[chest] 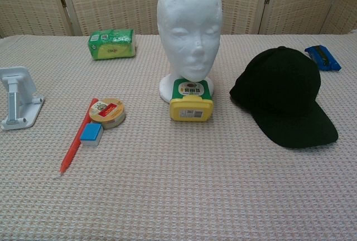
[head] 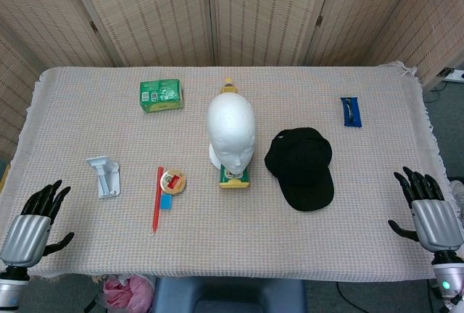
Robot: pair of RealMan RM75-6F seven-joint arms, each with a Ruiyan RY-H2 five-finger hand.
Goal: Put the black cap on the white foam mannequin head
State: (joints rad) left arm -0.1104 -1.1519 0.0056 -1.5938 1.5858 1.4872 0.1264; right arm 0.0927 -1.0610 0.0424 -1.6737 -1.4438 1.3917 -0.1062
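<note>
The white foam mannequin head (head: 231, 132) (chest: 189, 29) stands upright at the table's middle, bare, facing the near edge. The black cap (head: 301, 166) (chest: 284, 96) lies flat on the cloth just to its right, brim toward the near edge. My left hand (head: 34, 224) hovers at the near left corner, fingers apart and empty. My right hand (head: 429, 211) hovers at the near right edge, fingers spread and empty, well clear of the cap. Neither hand shows in the chest view.
A yellow-lidded container (head: 234, 177) (chest: 191, 101) lies against the head's base. A red pen (head: 156, 198), tape roll (head: 172, 181), blue eraser (chest: 91, 134) and white stand (head: 104, 174) lie left. A green packet (head: 161, 96) sits far left, a blue item (head: 351, 111) far right.
</note>
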